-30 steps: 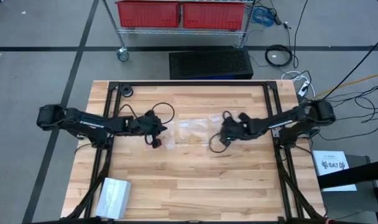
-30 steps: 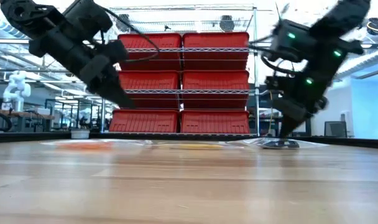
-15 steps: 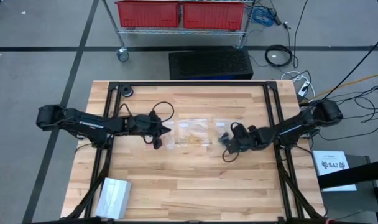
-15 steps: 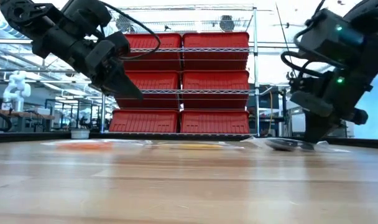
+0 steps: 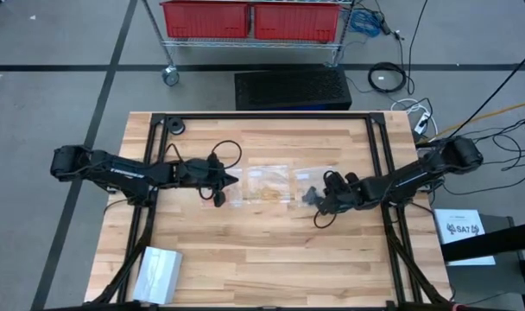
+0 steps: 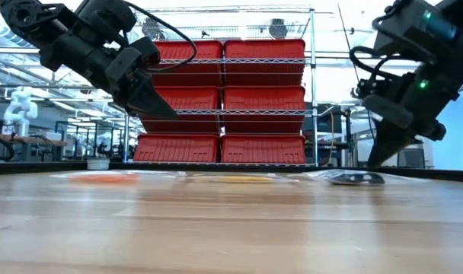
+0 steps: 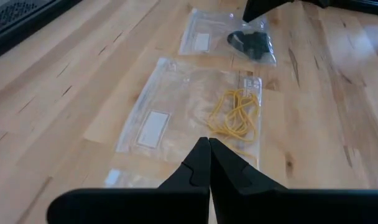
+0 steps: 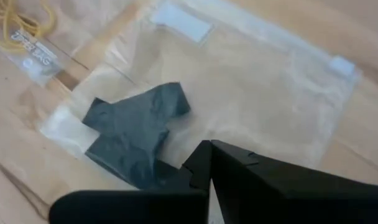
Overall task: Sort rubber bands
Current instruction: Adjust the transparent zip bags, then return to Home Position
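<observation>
Three clear bags lie flat in a row on the table's middle. One holds pale yellow rubber bands (image 7: pixel 237 115), another a clump of black bands (image 8: pixel 134 127), also seen as the black clump (image 7: pixel 250 42). An orange patch (image 6: pixel 102 179) shows in the low view at the row's left end. My left gripper (image 7: pixel 209 140) is shut and raised over the left end of the row (image 5: pixel 235 181), pointing toward the yellow-band bag. My right gripper (image 8: pixel 209 144) is shut and slants down beside the black clump (image 6: pixel 353 178), just above that bag's clear plastic (image 8: pixel 270 87).
A white box (image 5: pixel 156 272) lies near the table's near left corner. A small black roll (image 5: pixel 173 127) sits at the far left. Black frame rails (image 5: pixel 379 147) run along both sides. A shelf with red bins (image 6: pixel 224 99) stands beyond the far edge.
My right gripper has drawn back toward the table's right edge and stayed low over the black-band bag. My left gripper has lifted and tipped more level, moving a little toward the yellow-band bag.
</observation>
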`<state>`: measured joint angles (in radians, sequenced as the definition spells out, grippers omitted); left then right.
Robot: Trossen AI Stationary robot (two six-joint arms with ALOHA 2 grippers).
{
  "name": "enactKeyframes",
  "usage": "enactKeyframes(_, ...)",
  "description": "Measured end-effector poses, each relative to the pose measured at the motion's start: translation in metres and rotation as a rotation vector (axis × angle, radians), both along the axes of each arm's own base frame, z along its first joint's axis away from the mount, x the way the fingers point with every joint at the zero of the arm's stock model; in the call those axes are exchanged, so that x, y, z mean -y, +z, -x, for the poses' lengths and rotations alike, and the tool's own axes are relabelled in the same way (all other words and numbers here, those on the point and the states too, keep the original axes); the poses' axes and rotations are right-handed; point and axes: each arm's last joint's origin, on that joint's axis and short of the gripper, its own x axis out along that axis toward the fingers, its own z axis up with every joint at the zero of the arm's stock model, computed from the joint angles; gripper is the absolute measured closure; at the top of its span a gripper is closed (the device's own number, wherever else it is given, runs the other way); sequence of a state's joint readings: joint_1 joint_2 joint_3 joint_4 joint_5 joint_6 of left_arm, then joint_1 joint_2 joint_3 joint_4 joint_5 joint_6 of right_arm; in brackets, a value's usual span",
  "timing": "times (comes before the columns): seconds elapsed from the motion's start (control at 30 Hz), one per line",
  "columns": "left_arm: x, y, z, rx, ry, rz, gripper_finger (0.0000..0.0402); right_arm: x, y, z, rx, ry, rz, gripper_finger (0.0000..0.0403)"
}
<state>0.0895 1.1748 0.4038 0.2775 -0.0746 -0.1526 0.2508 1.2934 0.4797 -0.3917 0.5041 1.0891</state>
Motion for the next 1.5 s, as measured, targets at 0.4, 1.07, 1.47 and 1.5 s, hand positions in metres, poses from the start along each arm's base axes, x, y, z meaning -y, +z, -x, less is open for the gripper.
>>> enactKeyframes(0.4, -0.003, 0.018, 0.008, 0.082, 0.021, -0.023, 0.0400, 0.005, 0.033, 0.015, 0.077, 0.132, 0.103, 0.0403)
enactKeyframes(1.07, 0.006, 0.069, 0.130, 0.447, 0.195, -0.320, 0.0400, -0.001, 0.062, 0.091, 0.597, 0.448, 0.416, 0.0403)
enactKeyframes(1.47, 0.004, 0.046, 0.125, 0.501, 0.210, -0.367, 0.0400, 0.020, 0.069, 0.096, 0.838, 0.561, 0.592, 0.0403)
enactKeyframes(1.5, 0.004, 0.045, 0.126, 0.494, 0.207, -0.370, 0.0400, 0.022, 0.069, 0.096, 0.840, 0.564, 0.606, 0.0403)
